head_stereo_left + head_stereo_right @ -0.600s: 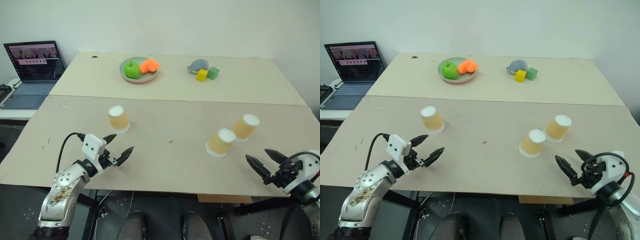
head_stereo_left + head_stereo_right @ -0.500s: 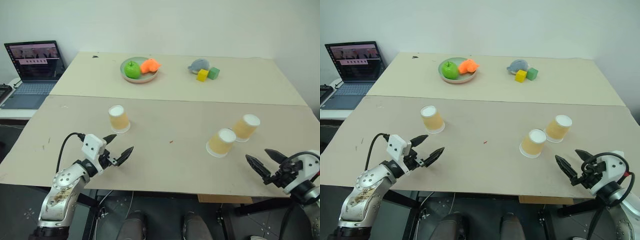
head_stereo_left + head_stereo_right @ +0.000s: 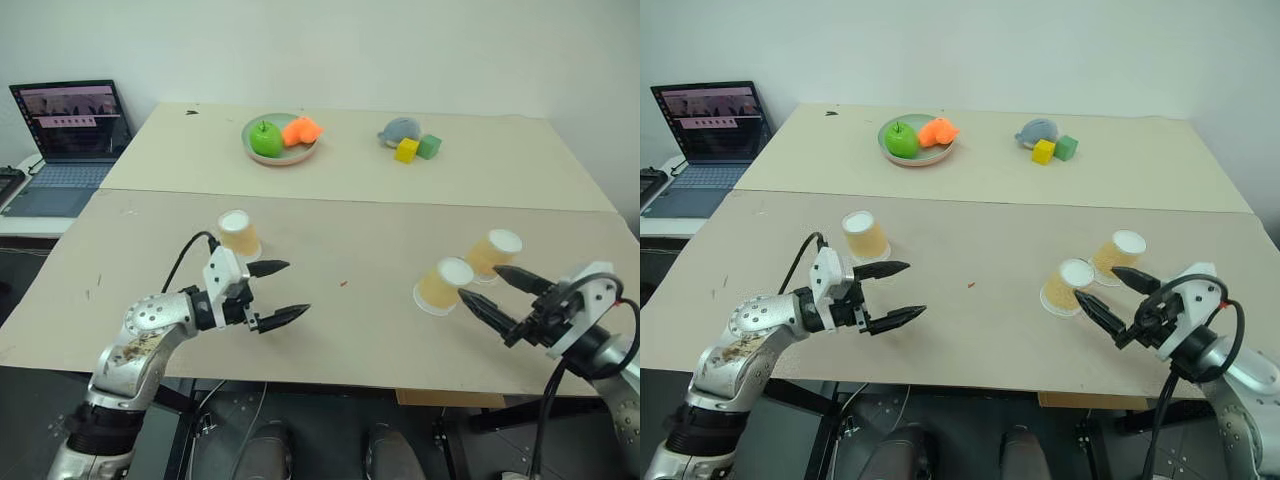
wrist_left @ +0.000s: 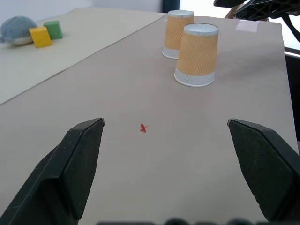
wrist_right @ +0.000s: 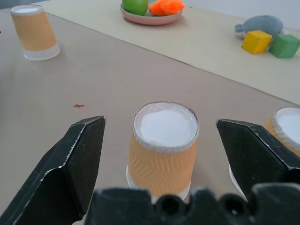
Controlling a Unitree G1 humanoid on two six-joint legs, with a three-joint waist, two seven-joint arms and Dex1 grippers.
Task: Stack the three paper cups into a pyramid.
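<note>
Left eye view: we see the left gripper [image 3: 276, 292] spread wide and empty, one cup [image 3: 238, 235] at its 11 o'clock. Right eye view: right gripper [image 3: 1108, 297] gapes empty beside two cups [image 3: 1068, 287] standing upside down. Right wrist view: nearest cup sits between the fingers [image 5: 77, 159], untouched.

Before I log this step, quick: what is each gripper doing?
Left gripper: open, holding nothing.
Right gripper: open, holding nothing, its fingers either side of the nearest upside-down tan-orange paper cup.
</note>
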